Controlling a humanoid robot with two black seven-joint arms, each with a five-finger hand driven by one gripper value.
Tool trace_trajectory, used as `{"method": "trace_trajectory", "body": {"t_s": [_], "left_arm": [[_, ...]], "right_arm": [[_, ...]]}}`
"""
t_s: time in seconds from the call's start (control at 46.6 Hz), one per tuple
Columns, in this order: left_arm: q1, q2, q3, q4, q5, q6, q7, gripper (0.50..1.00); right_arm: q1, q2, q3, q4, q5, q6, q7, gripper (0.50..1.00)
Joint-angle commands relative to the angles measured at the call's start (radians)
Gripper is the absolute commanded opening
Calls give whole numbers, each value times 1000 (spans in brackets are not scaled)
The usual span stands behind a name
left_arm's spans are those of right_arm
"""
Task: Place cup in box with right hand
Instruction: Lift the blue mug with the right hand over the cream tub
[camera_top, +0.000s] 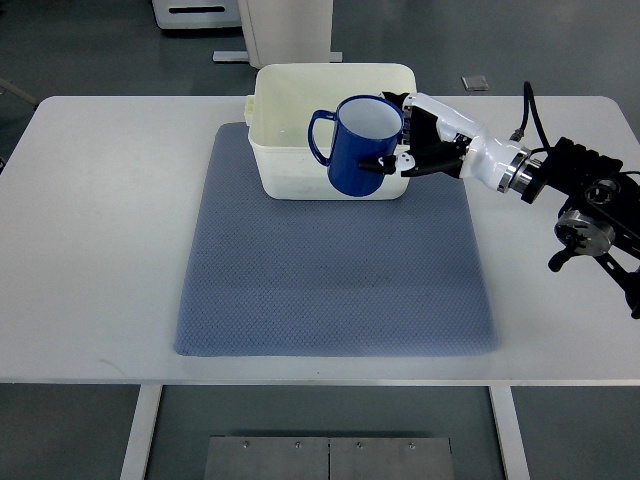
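White table (90, 230) fills most of the view, with grey floor seen beyond its far and near edges. A blue-grey mat (330, 280) is laid across the middle of the table, and broad bare margins are left on either side of it, the left one wholly open. A cream box (268, 150) is set on the mat's far edge, its open top facing up. The mat's near half is unoccupied.

The right hand (415, 135) is brought in from the right edge, its white and black arm stretched over the table's right side. A cup (355, 155) is gripped by its fingers (385, 163), which are closed around the right side of the cup. The cup is held over the box's near right part, overlapping the front wall. It is deep blue outside, white inside, tilted, with its handle turned to the left.
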Motion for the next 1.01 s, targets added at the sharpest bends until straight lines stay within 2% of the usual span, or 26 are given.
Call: {"method": "trace_trajectory", "body": {"t_s": [0.0,0.172,0.365,0.644,0.987], "left_arm": [[0,0,0,0,0,0,0,1000],[0,0,0,0,0,0,0,1000],[0,0,0,0,0,0,0,1000],[0,0,0,0,0,0,0,1000],[0,0,0,0,0,0,0,1000]], "right_arm": [[27,6,9,-47,12,-13,-14,500],[87,57,10,-159,37,-90,-53,500],[117,106,10,-217,60,-168,-92,500],[113,147,1,-225,60,-306,-137,500],[104,175,-2,-256,61,-366,-142,500]]}}
